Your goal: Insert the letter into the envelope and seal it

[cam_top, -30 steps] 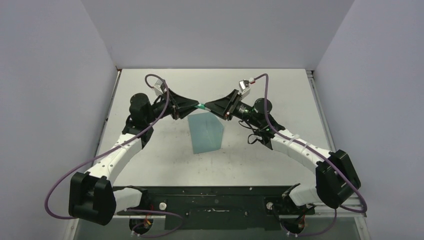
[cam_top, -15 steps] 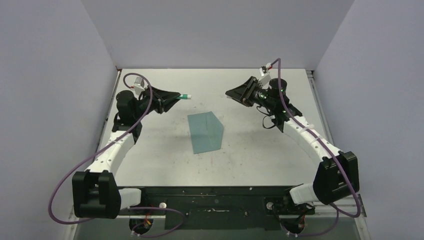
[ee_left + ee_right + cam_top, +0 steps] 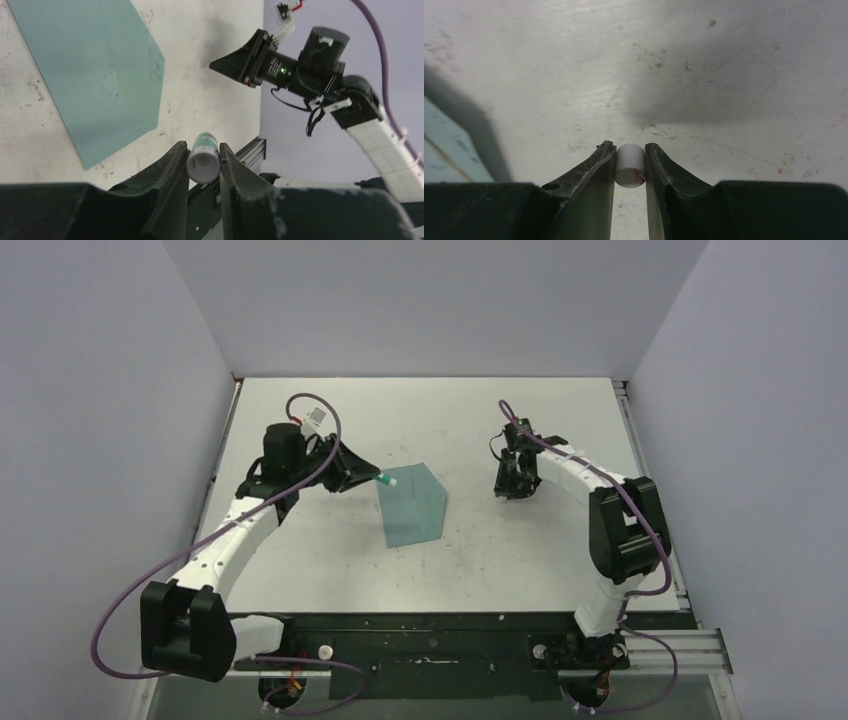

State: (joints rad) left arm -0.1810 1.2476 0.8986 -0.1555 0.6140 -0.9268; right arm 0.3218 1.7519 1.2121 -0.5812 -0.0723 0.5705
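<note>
Teal envelope (image 3: 412,505) flat on the table (image 3: 300,560), each gripper clamped on a small part.

White tube with a green far end, the glue stick (image 3: 204,162), sits pinched between the jaws of the left gripper (image 3: 202,146); the envelope lies just ahead of and under that gripper's tips, and the wrist view cuts off its upper part. From above, the stick's tip (image 3: 385,480) pokes over the envelope's near corner; whether it touches the paper cannot be told. The right gripper (image 3: 629,145) points down at the table and squeezes a short white cylinder (image 3: 630,165) with a red mark, too small to identify; only a teal sliver of envelope shows at the left edge of its view, well apart from its fingers. Whether the letter lies inside the envelope cannot be told.
</note>
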